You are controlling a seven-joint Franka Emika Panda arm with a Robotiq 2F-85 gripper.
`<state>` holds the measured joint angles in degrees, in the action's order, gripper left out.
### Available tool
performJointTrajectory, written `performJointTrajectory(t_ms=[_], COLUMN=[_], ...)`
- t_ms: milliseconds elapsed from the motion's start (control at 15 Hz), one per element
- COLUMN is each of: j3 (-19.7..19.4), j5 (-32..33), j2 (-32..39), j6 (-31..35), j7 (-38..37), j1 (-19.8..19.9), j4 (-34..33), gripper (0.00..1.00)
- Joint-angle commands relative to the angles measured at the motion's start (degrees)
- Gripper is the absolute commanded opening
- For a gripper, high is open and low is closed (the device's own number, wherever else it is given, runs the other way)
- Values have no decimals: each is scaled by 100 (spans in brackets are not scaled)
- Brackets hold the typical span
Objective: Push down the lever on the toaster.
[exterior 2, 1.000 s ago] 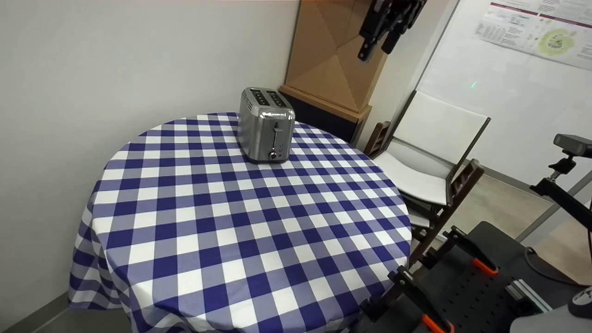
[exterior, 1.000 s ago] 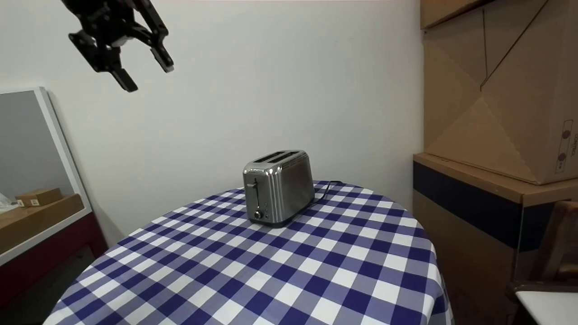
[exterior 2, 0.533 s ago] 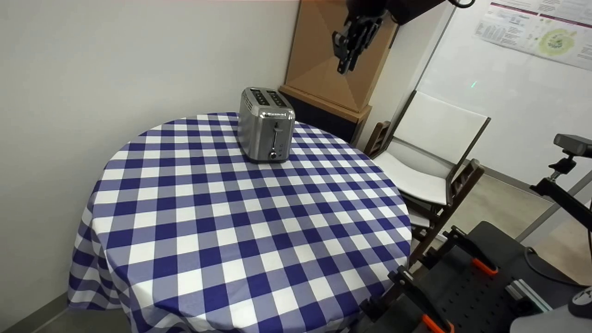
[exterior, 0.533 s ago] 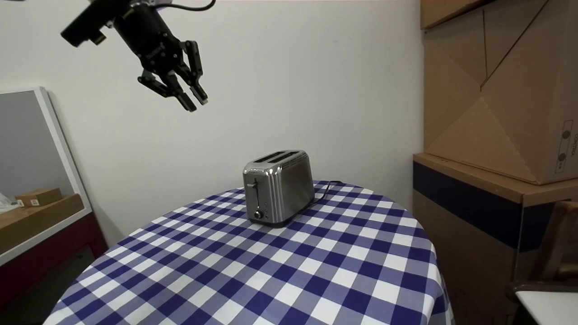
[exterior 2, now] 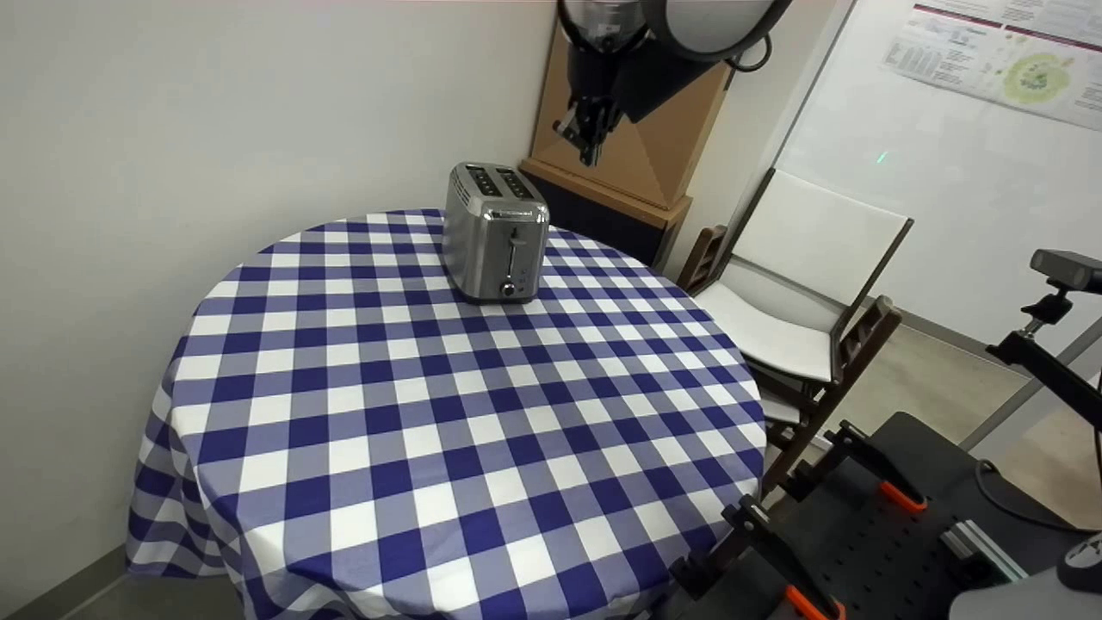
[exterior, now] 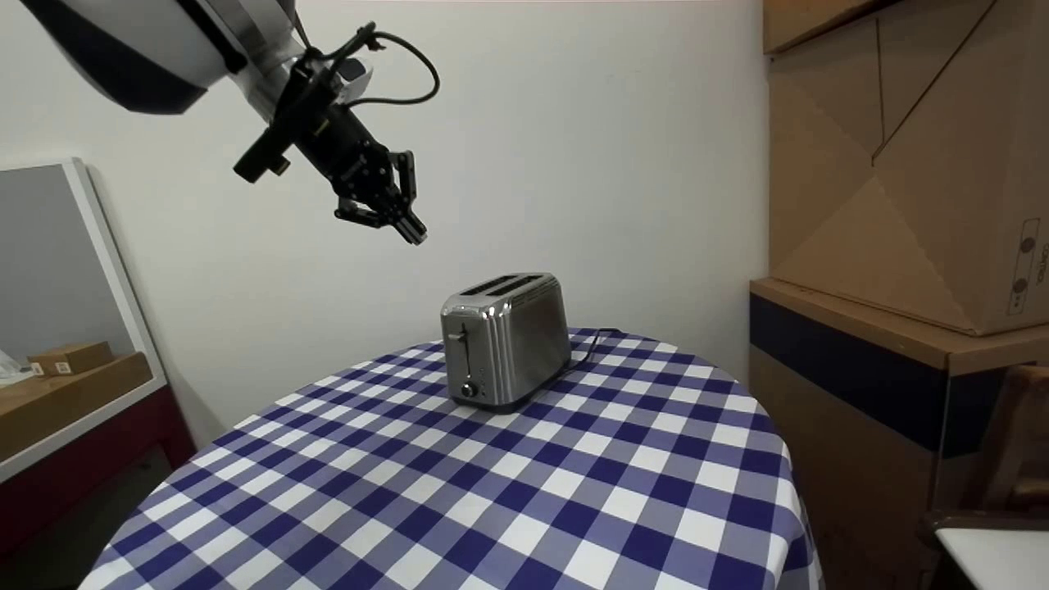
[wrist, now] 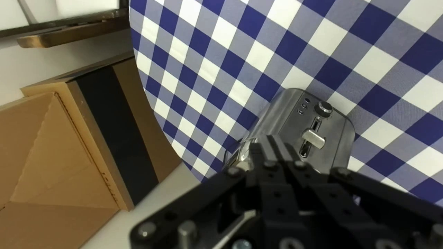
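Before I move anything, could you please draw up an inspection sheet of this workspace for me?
Surface: blue-and-white checked tablecloth, hanging over the edge.
Job's things: toaster upright on the tablecloth; its lever up, not yet pushed down.
Clutter: orange-tipped clamps on a dark stand, off the tablecloth.
Hand: looks shut, in the air, apart from the toaster.
Cables: power cord on the tablecloth behind the toaster; looped cable on the arm.
Surroundings: white wall, cardboard boxes, white-seated chair.
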<state>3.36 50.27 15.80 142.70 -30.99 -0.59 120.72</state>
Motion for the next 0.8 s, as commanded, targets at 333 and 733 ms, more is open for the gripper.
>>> performJointTrajectory(t_ms=[333, 733], j3=[-688, -911], j5=[259, 123], j2=[2056, 3008], j6=[140, 200], j7=[-372, -246], j1=[-760, -939], j4=[-1903, -2812], gripper=[0, 0])
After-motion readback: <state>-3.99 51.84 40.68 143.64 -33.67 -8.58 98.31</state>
